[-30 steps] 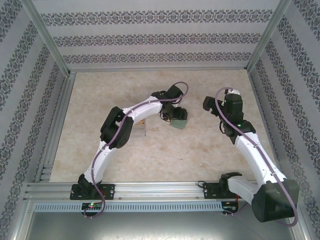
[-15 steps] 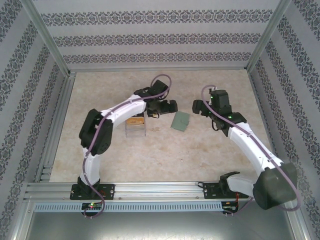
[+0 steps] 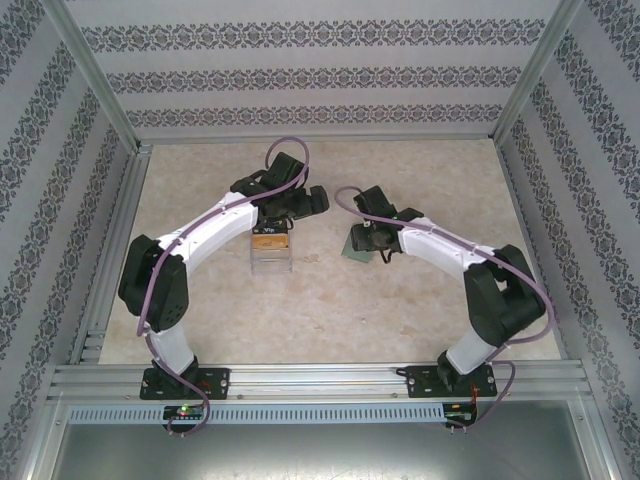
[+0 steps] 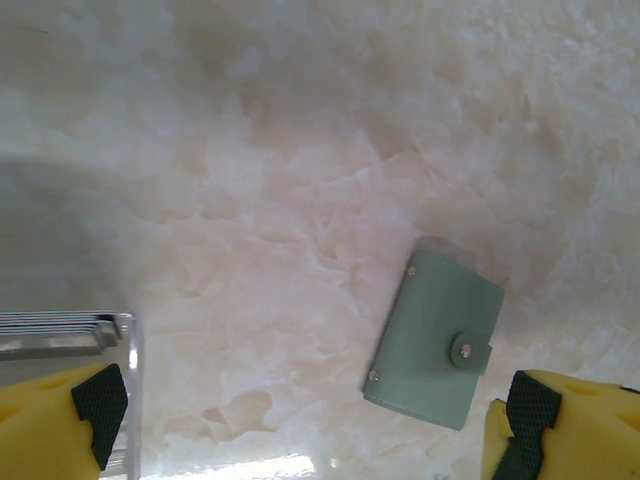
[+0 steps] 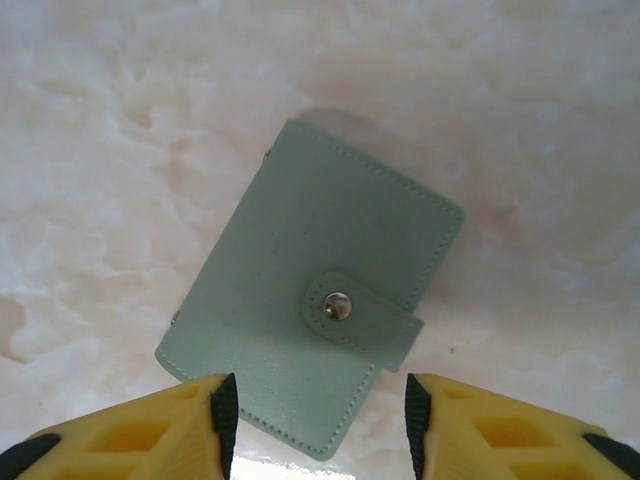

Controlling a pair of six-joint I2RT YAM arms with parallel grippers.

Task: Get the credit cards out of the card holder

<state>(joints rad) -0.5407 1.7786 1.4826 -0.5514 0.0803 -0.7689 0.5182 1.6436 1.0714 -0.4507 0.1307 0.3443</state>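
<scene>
A pale marbled table (image 3: 400, 300) is being enclosed by patterned walls (image 3: 300, 80). The card holder (image 5: 320, 290) is being shown lying flat and closed on it, just ahead of the right gripper (image 5: 312, 400), its snap tab (image 5: 365, 320) fastened. The right gripper's yellow fingers (image 5: 150, 430) are being held apart above the holder's near edge, and nothing is being clamped between them. The left gripper (image 4: 310, 405) is being held spread wide over the table. From it, the holder is being seen ahead, towards its right finger, and a clear box (image 4: 110, 330) is being seen beside its left finger.
</scene>
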